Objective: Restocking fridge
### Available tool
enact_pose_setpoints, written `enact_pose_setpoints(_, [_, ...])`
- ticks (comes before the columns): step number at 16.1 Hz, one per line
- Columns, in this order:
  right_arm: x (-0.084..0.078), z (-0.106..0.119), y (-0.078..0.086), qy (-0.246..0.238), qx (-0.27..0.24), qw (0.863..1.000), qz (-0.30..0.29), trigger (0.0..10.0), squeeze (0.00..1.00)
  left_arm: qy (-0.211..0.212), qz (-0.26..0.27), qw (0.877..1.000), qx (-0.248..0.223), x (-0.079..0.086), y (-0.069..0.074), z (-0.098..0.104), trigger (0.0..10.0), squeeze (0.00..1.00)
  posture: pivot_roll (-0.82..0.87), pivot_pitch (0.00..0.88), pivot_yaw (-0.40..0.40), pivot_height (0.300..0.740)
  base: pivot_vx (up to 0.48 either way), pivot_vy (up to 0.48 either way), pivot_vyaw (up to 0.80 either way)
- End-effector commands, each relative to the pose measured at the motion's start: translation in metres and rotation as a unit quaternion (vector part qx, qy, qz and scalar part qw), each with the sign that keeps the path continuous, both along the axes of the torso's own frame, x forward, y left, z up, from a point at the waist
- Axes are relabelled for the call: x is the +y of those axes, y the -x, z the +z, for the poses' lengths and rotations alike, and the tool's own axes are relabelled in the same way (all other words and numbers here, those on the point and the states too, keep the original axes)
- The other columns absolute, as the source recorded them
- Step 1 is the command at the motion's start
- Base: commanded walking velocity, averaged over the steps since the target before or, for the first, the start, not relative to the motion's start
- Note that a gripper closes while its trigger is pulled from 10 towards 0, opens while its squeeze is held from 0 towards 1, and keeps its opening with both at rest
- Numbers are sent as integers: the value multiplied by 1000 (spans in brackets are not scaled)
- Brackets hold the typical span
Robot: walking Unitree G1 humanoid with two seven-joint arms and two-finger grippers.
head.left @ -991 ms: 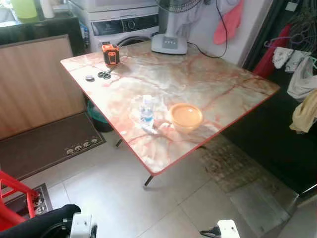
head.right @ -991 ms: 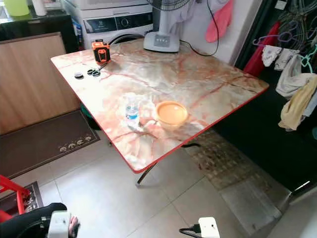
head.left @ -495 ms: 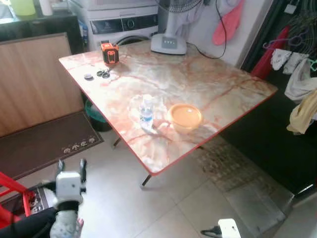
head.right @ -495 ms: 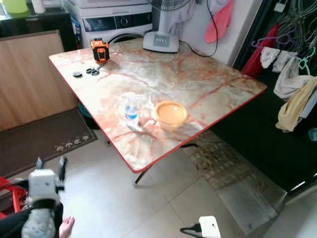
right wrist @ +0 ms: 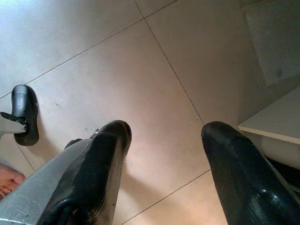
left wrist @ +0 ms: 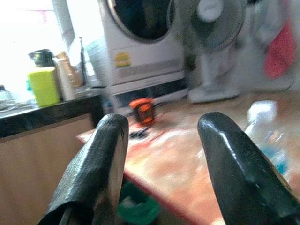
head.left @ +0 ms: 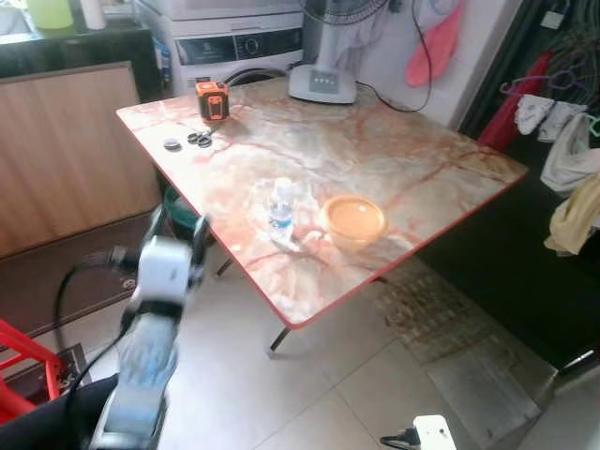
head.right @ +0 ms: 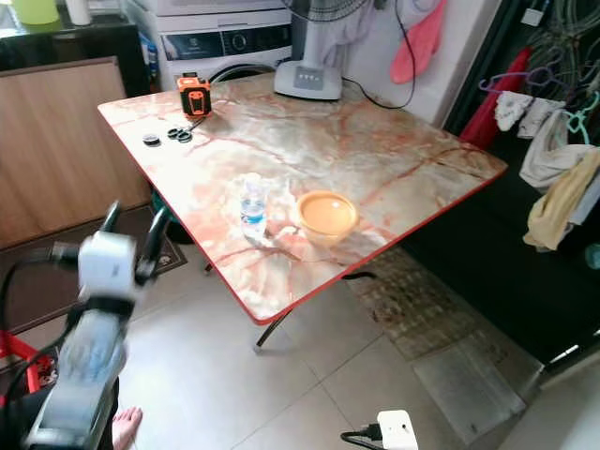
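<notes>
Now the left tool (head.left: 176,228) is hovering at the centre left of the left eye view, just off the near-left edge of the marbled bench (head.left: 403,169), its two black fingers (left wrist: 96,164) spread apart with nothing between them. The water bottle (head.left: 279,207) is standing upright near the middle of the frame, just beside a shallow orange bowl (head.left: 354,220) to its right (the two are not touching). An orange tape measure (head.left: 212,100) is sitting at the bench's far-left corner, upper left of the frame, beside a few small dark rings (head.left: 186,142). The right tool (right wrist: 164,173) is hanging over the tiled floor (right wrist: 117,61), fingers likewise parted and empty.
</notes>
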State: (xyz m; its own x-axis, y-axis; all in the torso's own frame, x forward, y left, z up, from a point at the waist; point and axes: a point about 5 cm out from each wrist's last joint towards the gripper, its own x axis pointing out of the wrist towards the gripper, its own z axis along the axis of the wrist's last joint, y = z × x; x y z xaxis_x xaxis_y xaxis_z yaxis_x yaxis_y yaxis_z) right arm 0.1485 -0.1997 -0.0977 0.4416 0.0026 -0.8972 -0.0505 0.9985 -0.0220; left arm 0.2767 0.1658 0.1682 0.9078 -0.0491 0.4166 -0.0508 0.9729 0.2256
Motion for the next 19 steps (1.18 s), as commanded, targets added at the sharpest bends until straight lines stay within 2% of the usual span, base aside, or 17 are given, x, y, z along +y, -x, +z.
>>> enact_pose_setpoints(1, [-2, 0, 0, 3, -3, 1000, -8, 10000, 0, 18, -26, 999, -5, -9, -2, 15, 10000, 0, -32, 0, -115, 740, 0, 0, 0])
enact_pose_setpoints(2, [-2, 0, 0, 3, -3, 1000, -8, 10000, 0, 18, -47, 999, -17, -17, -3, 27, 10000, 0, -32, 0, -115, 740, 0, 0, 0])
enact_pose_setpoints(5, [-2, 0, 0, 2, -3, 1000, -8, 10000, 0, -7, -84, 996, -22, -29, 3, 33, 10000, 0, -29, 0, -113, 740, 0, 0, 0])
enact_pose_setpoints(6, [-1, 0, 0, 2, -4, 1000, -7, 10000, 0, -15, -85, 996, -21, -30, 6, 30, 10000, 0, -33, 0, -110, 740, 0, 0, 0])
enact_pose_setpoints(8, [-1, 0, 0, 2, -5, 1000, -9, 10000, 0, -66, -79, 995, -12, -31, 17, 21, 10000, 0, -41, 0, -108, 740, 0, 0, 0])
enact_pose_setpoints(11, [-1, 0, 0, 2, -5, 1000, -12, 10000, 0, -87, -70, 994, 1, -28, 19, 16, 10000, 0, -39, 0, -103, 740, 0, 0, 0])
enact_pose_setpoints(13, [0, 0, 1, -1, -7, 1000, -19, 10000, 0, -63, -52, 997, 3, -26, 14, 20, 10000, 0, -38, 0, -100, 740, 0, 0, 0])
enact_pose_setpoints(17, [1, -1, 2, 2, -4, 1000, -12, 10000, 0, -85, -79, 993, 15, -33, 15, 17, 10000, 0, -34, 0, -94, 740, 0, 0, 0])
enact_pose_setpoints(19, [1, -1, 2, 1, -3, 1000, -11, 10000, 0, -76, -82, 994, 10, -33, 14, 22, 10000, 0, -33, 0, -93, 740, 0, 0, 0])
